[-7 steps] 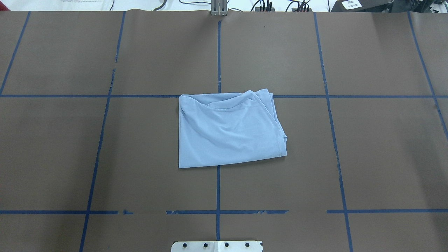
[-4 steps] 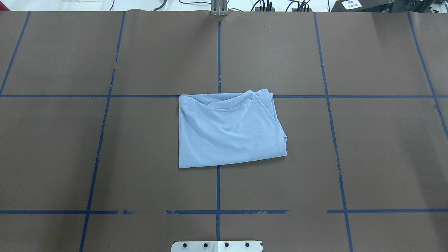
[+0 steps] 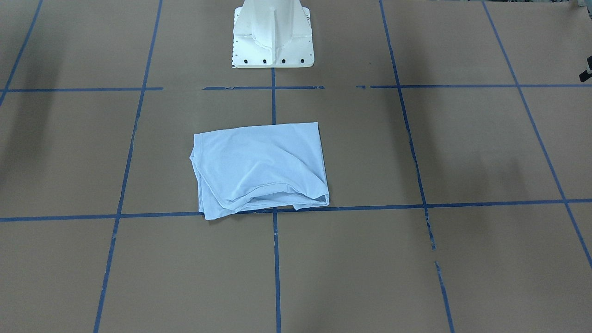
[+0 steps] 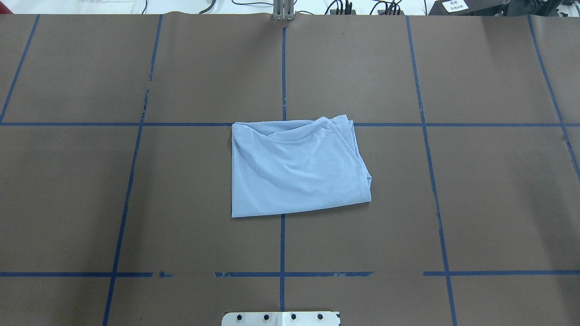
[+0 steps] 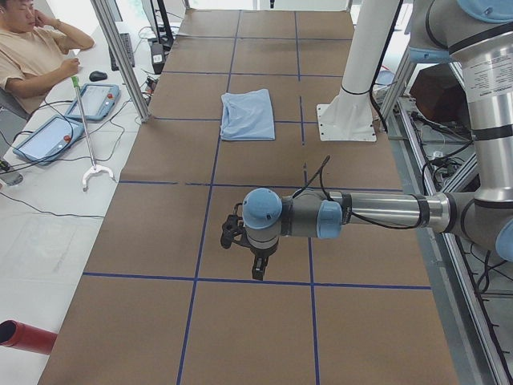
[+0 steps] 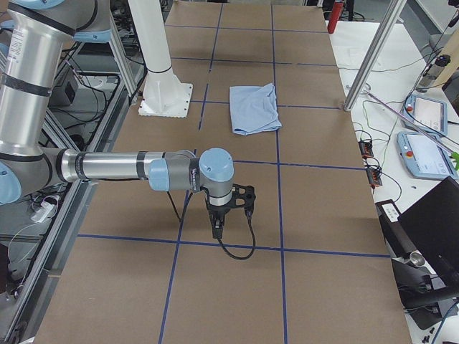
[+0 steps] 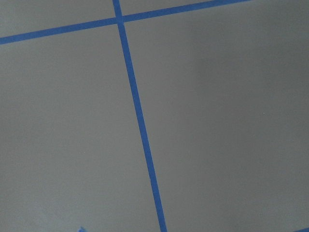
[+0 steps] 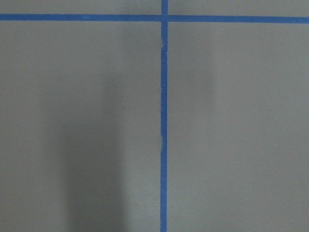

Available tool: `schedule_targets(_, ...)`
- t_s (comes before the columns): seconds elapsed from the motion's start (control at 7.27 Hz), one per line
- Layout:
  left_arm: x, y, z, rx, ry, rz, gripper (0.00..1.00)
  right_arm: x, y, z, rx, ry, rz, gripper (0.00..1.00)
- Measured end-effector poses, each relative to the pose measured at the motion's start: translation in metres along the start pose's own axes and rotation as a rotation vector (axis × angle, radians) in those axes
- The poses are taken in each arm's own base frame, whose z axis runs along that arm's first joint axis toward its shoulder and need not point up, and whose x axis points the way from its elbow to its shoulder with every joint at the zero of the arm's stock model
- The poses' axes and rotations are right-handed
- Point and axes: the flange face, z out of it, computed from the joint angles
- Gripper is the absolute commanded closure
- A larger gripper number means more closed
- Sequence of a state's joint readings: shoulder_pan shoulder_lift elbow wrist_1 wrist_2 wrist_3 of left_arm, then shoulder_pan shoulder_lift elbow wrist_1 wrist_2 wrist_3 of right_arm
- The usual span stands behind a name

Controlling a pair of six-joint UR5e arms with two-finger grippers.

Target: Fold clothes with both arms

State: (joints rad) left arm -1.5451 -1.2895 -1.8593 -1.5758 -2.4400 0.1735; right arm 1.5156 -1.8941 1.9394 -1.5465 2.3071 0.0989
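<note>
The light blue T-shirt (image 4: 294, 170) lies folded into a rough rectangle at the table's middle, with loose layered edges on its far side; collar and print are hidden. It also shows in the front-facing view (image 3: 259, 166) and both side views (image 5: 247, 115) (image 6: 254, 109). My left gripper (image 5: 256, 269) hangs fingers-down over bare table, far from the shirt; I cannot tell if it is open. My right gripper (image 6: 217, 228) hangs likewise at the other end; I cannot tell its state. Both wrist views show only brown table and blue tape.
The white pedestal base (image 3: 273, 32) stands at the robot's side of the table. Blue tape lines (image 4: 282, 244) grid the brown surface. A seated operator (image 5: 32, 48) and teach pendants (image 5: 48, 136) are beside the table. A metal post (image 6: 373, 57) stands at the far edge.
</note>
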Motion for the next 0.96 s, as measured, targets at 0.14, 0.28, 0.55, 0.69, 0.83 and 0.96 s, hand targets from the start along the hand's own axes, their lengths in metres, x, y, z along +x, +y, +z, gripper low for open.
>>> schedule_targets(0.14,-0.002,0.004,0.001,-0.004,-0.001,-0.007,0.00,-0.001,-0.001,-0.001,0.002,0.000,0.000,0.00)
schedule_targets(0.28,-0.004,0.007,0.002,-0.007,-0.003,-0.013,0.00,-0.001,-0.002,-0.001,0.003,0.000,0.001,0.00)
schedule_targets(0.55,-0.007,0.010,0.005,-0.013,-0.006,-0.021,0.00,0.000,-0.002,-0.001,0.002,0.003,0.002,0.00)
schedule_targets(0.69,-0.010,0.012,0.007,-0.018,-0.007,-0.027,0.00,0.000,-0.001,0.000,0.000,0.004,0.004,0.00)
schedule_targets(0.83,-0.011,0.013,0.008,-0.021,-0.007,-0.031,0.00,0.000,-0.001,0.000,-0.001,0.004,0.005,0.00)
schedule_targets(0.96,-0.012,0.013,0.009,-0.023,-0.008,-0.033,0.00,0.001,-0.001,0.000,-0.002,0.002,0.006,0.00)
